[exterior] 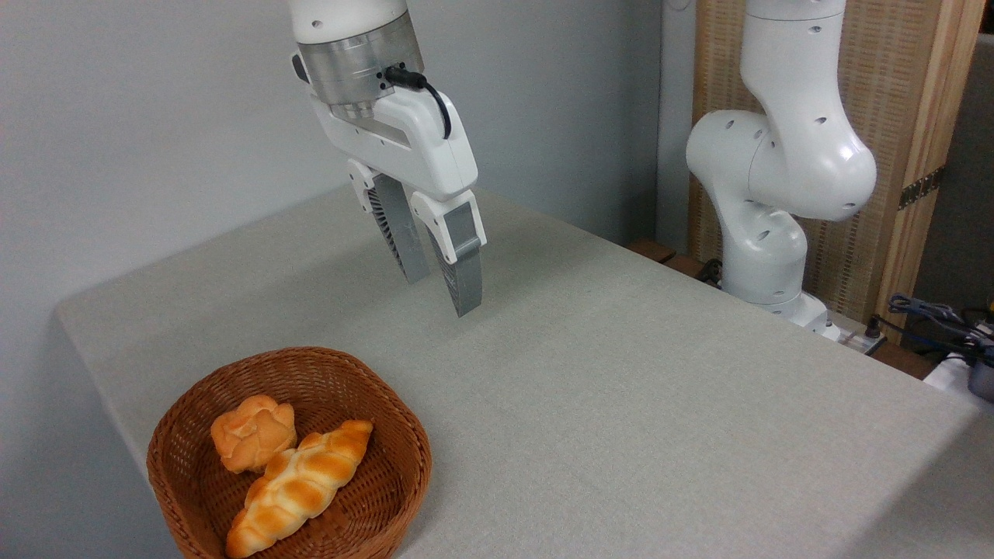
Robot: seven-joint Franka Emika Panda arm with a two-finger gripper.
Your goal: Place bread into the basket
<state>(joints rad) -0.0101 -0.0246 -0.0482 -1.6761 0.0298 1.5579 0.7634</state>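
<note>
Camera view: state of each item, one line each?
Loaf: lying in the basket, touching the bun.
Bun: in the basket, at the back.
Basket: upright on the table, holding both.
Gripper: raised above the table, jaws fully open, empty.
Table: cloth-covered.

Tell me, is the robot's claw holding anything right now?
No, nothing. The gripper hangs open and empty above the table. The bread already lies in the basket, beside a small bun.
</note>
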